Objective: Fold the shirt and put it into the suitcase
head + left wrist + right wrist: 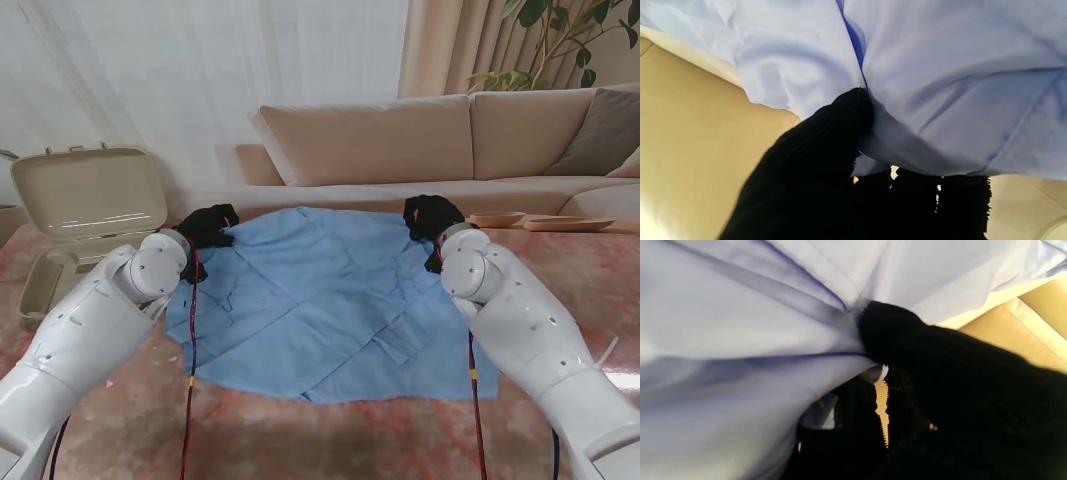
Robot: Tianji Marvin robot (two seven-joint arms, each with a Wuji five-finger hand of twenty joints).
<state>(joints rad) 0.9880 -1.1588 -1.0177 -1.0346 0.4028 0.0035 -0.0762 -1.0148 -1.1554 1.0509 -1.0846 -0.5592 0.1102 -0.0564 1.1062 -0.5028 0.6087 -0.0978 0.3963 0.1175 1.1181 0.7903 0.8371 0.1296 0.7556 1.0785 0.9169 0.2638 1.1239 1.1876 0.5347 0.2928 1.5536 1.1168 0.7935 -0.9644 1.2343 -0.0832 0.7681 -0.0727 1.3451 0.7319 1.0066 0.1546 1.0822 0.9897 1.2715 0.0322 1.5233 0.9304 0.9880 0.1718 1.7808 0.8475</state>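
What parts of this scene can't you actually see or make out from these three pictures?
- Suitcase interior: stand view, the left arm covers much of the base.
- Shirt grip points: stand view, both hands cover them.
- Left hand fingertips: wrist view, buried in cloth folds.
- Right hand fingertips: wrist view, blurred and wrapped in cloth.
- Wooden dishes: too small to tell any contents.
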